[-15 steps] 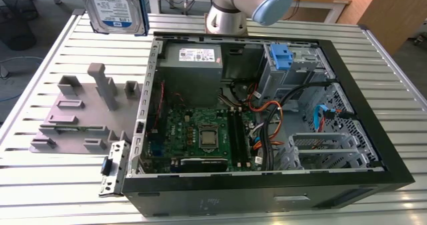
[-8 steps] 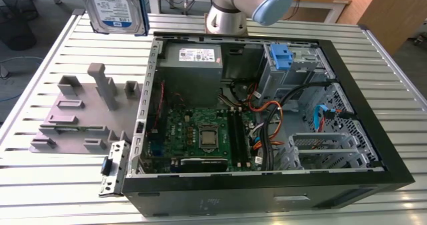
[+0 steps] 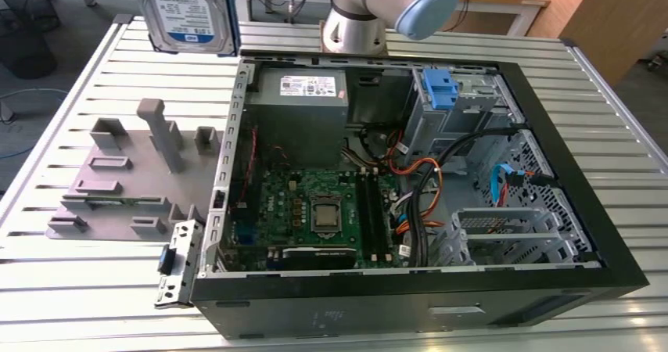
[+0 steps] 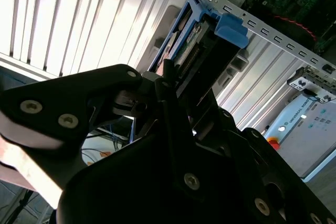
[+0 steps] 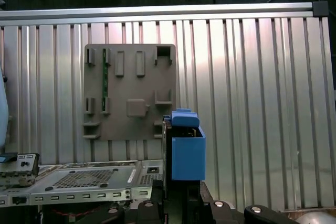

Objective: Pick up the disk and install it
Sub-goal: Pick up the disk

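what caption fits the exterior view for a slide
The disk held high over the slatted table beside the open computer case

The disk [image 3: 188,12] was a flat silver-metal drive with a blue-and-white label and blue plastic rails along its sides. In the exterior view it stood on end at about eleven o'clock from the open computer case [image 3: 572,160], its label face toward the camera, hanging clear above the slatted counter [image 3: 62,289]. In the second wrist view the gripper [image 4: 189,77] was clamped on it, with its connector edge and a blue rail showing.
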`<action>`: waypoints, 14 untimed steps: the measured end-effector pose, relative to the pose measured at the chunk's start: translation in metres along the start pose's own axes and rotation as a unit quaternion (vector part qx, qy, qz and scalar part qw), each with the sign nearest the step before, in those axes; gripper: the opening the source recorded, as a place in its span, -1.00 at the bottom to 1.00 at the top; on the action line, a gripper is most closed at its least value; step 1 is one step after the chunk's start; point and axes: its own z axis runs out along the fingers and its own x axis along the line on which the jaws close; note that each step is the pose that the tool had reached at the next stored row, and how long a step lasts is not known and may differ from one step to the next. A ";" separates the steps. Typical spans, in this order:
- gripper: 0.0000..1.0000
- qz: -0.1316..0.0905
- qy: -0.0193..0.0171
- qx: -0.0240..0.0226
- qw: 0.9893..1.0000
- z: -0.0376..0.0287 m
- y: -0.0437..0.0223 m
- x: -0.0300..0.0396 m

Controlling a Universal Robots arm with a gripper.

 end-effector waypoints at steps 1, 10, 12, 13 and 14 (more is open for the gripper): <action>-0.30 0.000 0.000 0.000 1.000 -0.0001 -0.0016 -0.0001; -0.30 0.000 0.000 0.000 1.000 -0.0006 -0.0177 -0.0011; -0.30 0.000 0.000 0.000 1.000 -0.0008 -0.0219 -0.0014; -0.30 0.000 0.000 0.000 1.000 -0.0009 -0.0240 -0.0015; -0.30 0.000 0.000 0.000 1.000 -0.0009 -0.0261 -0.0016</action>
